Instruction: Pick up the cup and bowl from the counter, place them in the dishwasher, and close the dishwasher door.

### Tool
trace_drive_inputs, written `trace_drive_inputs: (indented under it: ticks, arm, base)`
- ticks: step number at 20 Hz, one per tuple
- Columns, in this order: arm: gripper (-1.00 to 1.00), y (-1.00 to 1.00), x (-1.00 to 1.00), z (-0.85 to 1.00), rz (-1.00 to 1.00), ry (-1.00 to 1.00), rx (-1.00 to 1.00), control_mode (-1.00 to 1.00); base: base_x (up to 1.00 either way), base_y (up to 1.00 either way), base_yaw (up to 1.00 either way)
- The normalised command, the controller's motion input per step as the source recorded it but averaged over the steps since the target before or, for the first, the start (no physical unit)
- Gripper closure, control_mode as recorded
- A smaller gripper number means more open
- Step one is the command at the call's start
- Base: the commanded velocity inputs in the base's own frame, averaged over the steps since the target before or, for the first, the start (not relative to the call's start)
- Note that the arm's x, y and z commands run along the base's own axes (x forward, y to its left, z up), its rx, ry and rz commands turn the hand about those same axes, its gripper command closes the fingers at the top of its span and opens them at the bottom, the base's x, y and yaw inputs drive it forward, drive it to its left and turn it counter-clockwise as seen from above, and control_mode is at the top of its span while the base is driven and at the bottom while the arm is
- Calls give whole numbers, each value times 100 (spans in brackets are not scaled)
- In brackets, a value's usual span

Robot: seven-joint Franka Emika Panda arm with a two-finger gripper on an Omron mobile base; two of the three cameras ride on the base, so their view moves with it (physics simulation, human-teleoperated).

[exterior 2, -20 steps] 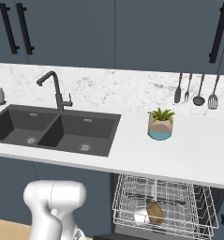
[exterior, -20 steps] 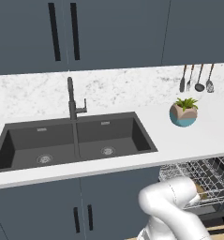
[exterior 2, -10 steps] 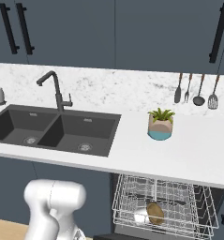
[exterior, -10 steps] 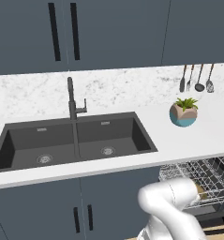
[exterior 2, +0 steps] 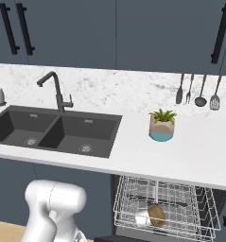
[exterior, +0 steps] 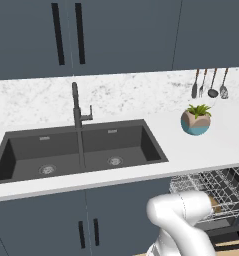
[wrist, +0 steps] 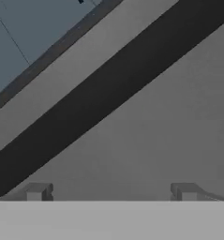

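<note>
Dishes appear loaded: rounded tan piece and pale one beside it sit in silver wire rack, lower centre of right base view. Worktop, white and faintly marbled, carries no cup or bowl. Left, by my judgement: shutting dishwasher door, flat dark grey panel close before pincer, tips well apart, holding nothing.
</note>
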Motion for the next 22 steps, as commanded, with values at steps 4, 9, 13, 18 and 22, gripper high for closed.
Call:
trace_drive_inputs:
  ticks: [4, 9, 13, 18, 22]
  arm:
    - [-100, -21, 100, -64, 0, -19, 22, -100]
    - [-100, -47, 100, -50, 6, -3, 27, -100]
    - [-100, -40, 100, -64, 17, 0, 26, -100]
    - [-100, -13, 100, -33, 20, -11, 24, -100]
    - [-100, 0, 100, -1, 15, -24, 20, -100]
  base:
    - [0, 0, 0]
    - [0, 0, 0]
    - [0, 0, 0]
    - [0, 0, 0]
    - [0, 0, 0]
